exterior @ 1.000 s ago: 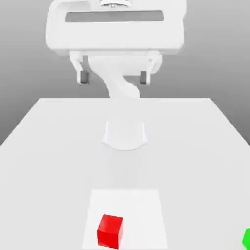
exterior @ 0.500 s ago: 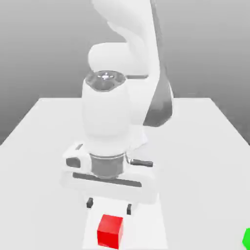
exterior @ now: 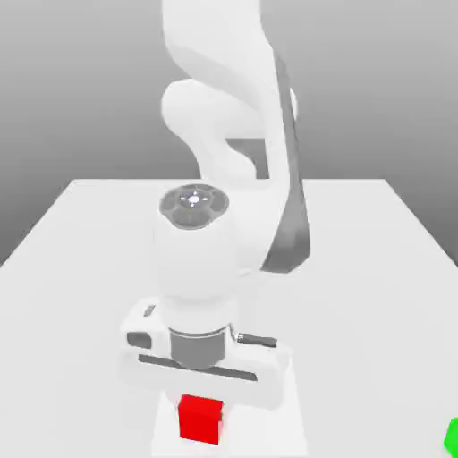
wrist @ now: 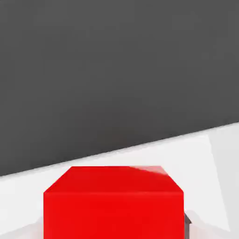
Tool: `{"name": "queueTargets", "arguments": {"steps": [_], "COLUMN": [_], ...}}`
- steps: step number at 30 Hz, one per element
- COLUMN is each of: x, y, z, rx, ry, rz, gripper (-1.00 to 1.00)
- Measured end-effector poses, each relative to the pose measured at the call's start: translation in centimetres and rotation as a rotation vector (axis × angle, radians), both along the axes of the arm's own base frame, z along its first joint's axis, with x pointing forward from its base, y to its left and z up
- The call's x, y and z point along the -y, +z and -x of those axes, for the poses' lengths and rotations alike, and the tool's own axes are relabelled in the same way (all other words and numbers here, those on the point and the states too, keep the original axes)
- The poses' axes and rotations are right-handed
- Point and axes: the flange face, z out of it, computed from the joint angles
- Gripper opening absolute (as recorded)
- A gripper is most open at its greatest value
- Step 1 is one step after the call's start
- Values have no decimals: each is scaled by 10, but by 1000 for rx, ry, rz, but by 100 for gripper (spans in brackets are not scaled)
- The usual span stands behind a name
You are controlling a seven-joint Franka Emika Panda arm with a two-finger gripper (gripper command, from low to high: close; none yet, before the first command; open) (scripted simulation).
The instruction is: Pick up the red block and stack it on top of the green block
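Red block [exterior: 199,418] held just above white table [exterior: 376,268], near front edge. End effector [exterior: 200,394] low, right over red block, gripping it. Fingers closed on red block. Green block [exterior: 452,436] far off at exterior view's right.

Two blocks on one white table [exterior: 72,268] — one red block [exterior: 199,419], one green block [exterior: 453,436].

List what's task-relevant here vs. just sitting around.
Task things: red block, green block at the exterior view's right edge, claw down over the red block.
Bystanders: white table, paler square patch under the red block.
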Motion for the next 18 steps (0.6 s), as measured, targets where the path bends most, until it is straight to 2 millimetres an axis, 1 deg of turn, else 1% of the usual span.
{"name": "queueTargets", "arguments": {"steps": [1, 3, 5, 8, 11, 12, 13, 14, 15, 18], "x": [-20, -69, -118, -193, -268, -293, -318, -332, -339, -339], "y": [6, 12, 18, 25, 32, 27, 14, -3, -14, -14], "z": [-8, -23, -33, -36, -29, -26, -22, -20, -18, -18], "rx": [-1, -4, -5, -5, -4, -3, -2, -1, -1, -1], "ry": [58, 198, 331, 520, 705, 766, 827, 861, 878, 878], "rz": [0, 1, 2, 1, -2, -2, -1, -1, -1, -1], "gripper": [-100, -100, -100, -100, -100, -100, -100, -100, 100, 100]}}
